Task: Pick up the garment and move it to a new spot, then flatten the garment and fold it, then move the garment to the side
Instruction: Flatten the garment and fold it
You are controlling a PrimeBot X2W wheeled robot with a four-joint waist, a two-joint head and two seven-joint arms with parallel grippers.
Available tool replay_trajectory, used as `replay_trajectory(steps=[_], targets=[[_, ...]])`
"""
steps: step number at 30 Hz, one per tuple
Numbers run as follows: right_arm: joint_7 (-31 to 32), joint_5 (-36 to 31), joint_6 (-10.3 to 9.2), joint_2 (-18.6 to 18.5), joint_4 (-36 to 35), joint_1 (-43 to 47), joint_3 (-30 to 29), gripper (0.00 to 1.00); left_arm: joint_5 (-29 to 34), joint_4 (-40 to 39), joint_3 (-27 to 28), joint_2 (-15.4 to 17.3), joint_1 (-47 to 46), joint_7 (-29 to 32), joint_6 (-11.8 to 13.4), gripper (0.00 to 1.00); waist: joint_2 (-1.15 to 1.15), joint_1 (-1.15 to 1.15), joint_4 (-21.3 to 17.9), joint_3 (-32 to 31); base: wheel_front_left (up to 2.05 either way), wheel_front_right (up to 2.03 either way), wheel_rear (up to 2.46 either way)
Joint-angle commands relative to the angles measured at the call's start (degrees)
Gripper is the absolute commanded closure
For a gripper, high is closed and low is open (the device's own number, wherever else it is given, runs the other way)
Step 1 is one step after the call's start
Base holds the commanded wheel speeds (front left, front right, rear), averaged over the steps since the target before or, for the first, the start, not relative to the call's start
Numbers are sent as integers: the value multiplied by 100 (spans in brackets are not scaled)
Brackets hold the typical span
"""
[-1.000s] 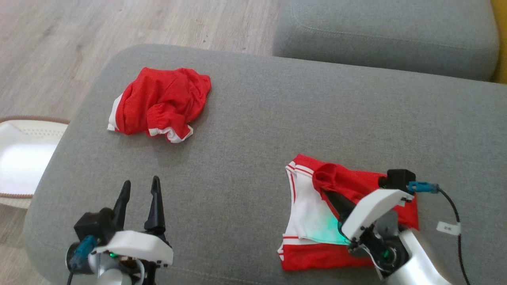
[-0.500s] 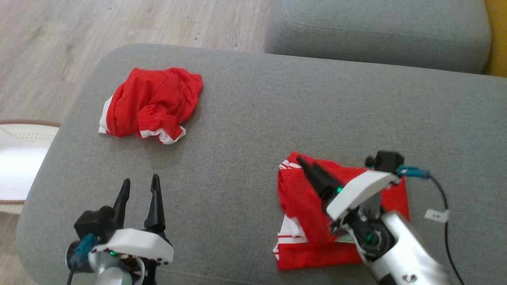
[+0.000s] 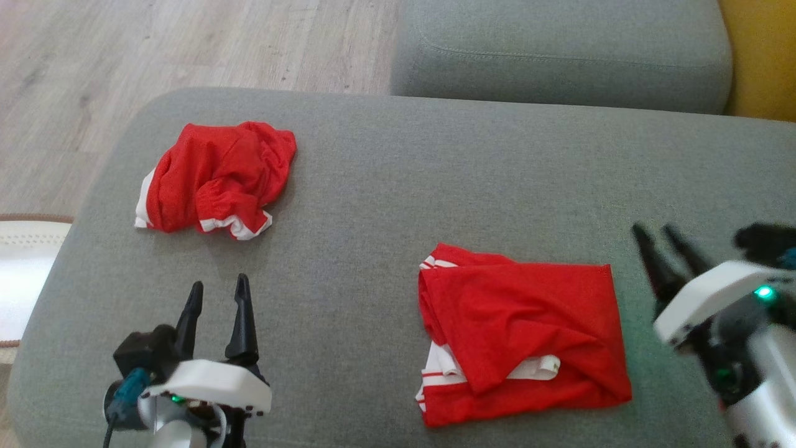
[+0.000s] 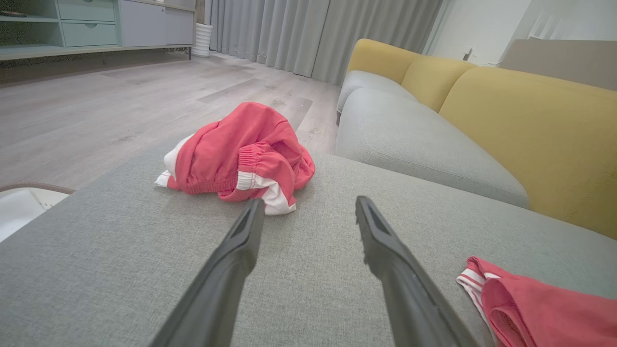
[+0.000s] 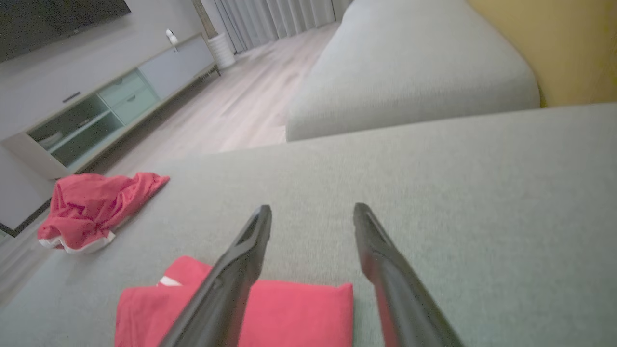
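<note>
Garment [image 3: 522, 330], red, thin and matte, with white striped trim: folded into a near-square packet, slightly longer left to right, lying flat on the near right part of the grey seat cushion [image 3: 398, 186]. Top layer smooth save for a few soft creases; white lining and stripes peeking out at the near left corner and the far left edge; right edge a clean straight fold running near to far. Right gripper [image 3: 653, 229]: just right of that edge, apart from the cloth, long dark fingers spread and empty, pointing far and a little left. Left gripper [image 3: 219, 283]: near left, well apart from the packet, fingers likewise spread and empty, pointing far. Nearer arm for the packet: the right, by a clear margin. Judged stage: fold done, shift to the side outstanding; likely need a grip at the right edge through all layers, since loose slippery layers may slide open under a drag. Second garment [image 3: 214, 177], same red with elastic waistband and white trim: crumpled in a heap at the far left, nearer the left gripper. Cushion cover: coarse woven grey, firm, rounded at the corners. Far cushion [image 3: 559, 56]: same weave, piped seam. Backrest [image 3: 758, 62]: mustard yellow. Floor [image 3: 124, 50]: pale wood planks.
</note>
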Motion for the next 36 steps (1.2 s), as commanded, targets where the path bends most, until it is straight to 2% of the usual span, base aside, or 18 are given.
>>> replay_trajectory(steps=[1, 11, 17, 22, 28, 31, 35, 36], targets=[[165, -84, 40, 80, -160, -69, 145, 100, -18, -211, 152, -1, -226, -71, 41, 0, 0, 0, 3, 2, 0, 0, 0], [1324, -244, 40, 760, 159, 221, 595, 100, -37, -153, 143, -2, -267, -71, 29, 0, 0, 0, 117, -9, 0, 0, 0], [1883, 27, 40, 1211, 114, 502, 1116, 100, -39, -119, 186, -2, -262, -71, 23, 0, 0, 0, 178, -19, 0, 0, 0], [1865, 260, 40, 1487, 150, 537, 1471, 100, -53, -112, 187, -2, -285, -71, 34, 0, 0, 0, 168, -6, 0, 0, 0], [1622, 936, 40, 1717, 157, 430, 2050, 100, -57, -105, 176, -2, -324, -71, 36, 0, 0, 0, 124, 10, 0, 0, 0], [1441, 1423, 40, 1740, -83, 367, 2201, 100, -57, -133, 179, -2, -312, -71, 63, 0, 0, 0, 61, 8, 0, 0, 0], [928, 1712, 40, 1519, -454, 226, 2100, 100, -25, -198, 210, -2, -294, -71, 58, 0, 0, 0, -68, -8, 0, 0, 0], [795, 1743, 40, 1441, -560, 195, 2045, 82, -17, -224, 206, -2, -287, -71, 66, 0, 0, 0, -106, -11, 0, 0, 0]])
